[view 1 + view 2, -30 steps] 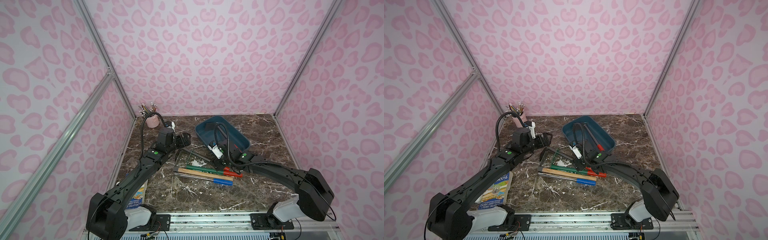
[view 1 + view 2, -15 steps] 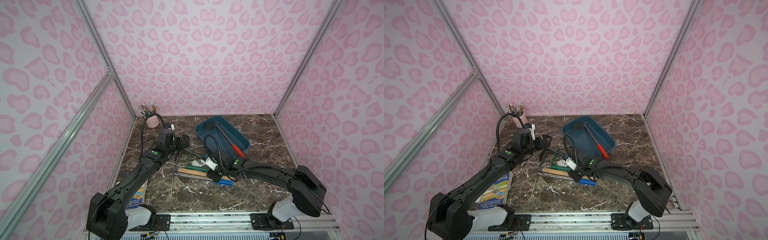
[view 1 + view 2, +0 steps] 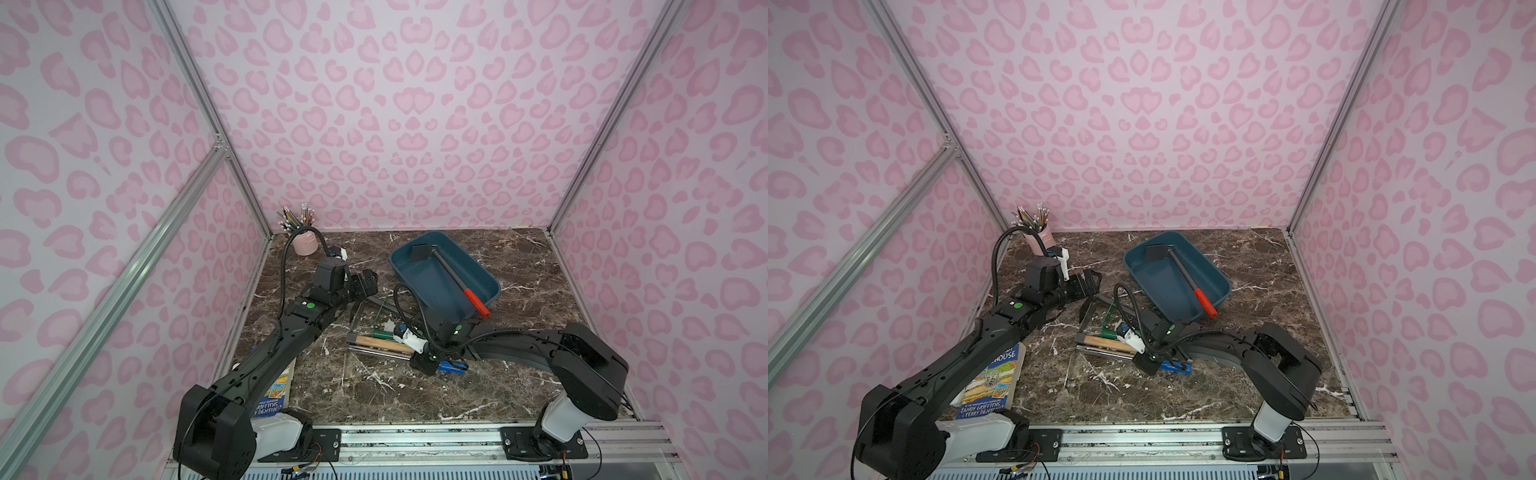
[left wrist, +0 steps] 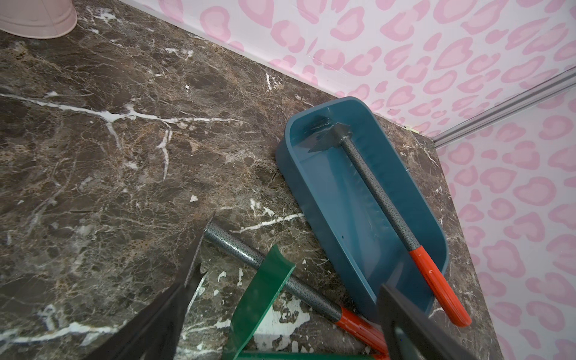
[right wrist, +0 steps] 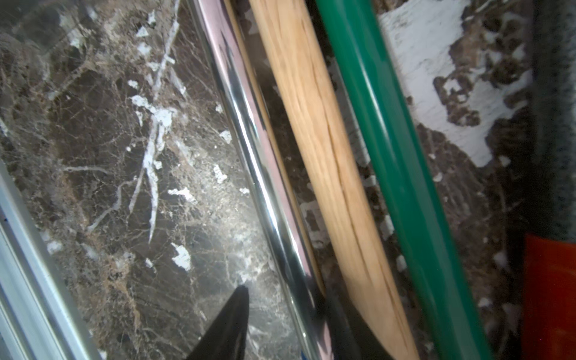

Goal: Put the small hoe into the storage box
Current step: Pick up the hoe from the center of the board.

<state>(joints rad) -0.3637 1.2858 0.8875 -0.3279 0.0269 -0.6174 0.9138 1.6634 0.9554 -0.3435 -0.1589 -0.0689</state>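
The small hoe point(image 3: 446, 270) point(image 3: 1183, 276) point(image 4: 377, 193) lies in the dark blue storage box point(image 3: 415, 286) point(image 3: 1154, 291) point(image 4: 336, 218). Its blade is at the far end and its red handle sticks out over the near rim. No gripper touches it. My left gripper point(image 3: 368, 282) point(image 3: 1090, 280) point(image 4: 296, 249) hovers open to the left of the box. My right gripper point(image 3: 422, 363) point(image 3: 1148, 361) point(image 5: 286, 296) is down on the tool pile in front of the box. Its fingers point(image 5: 227, 324) straddle a chrome shaft point(image 5: 249, 131), with a gap still showing on one side.
Loose tools lie in front of the box: a wooden-handled hammer point(image 3: 376, 343) point(image 5: 314, 124), a green-shafted tool point(image 3: 382, 333) point(image 5: 383, 124), a grey-shafted tool with a red end point(image 4: 249, 252) and a blue handle point(image 3: 453, 366). A pink pencil cup point(image 3: 305, 245) stands back left, and a book point(image 3: 992, 382) lies front left.
My right arm has swung from the box's near edge toward the front, down onto the tool pile, and its jaws have narrowed. The hoe stays in the box. The left arm has barely moved.
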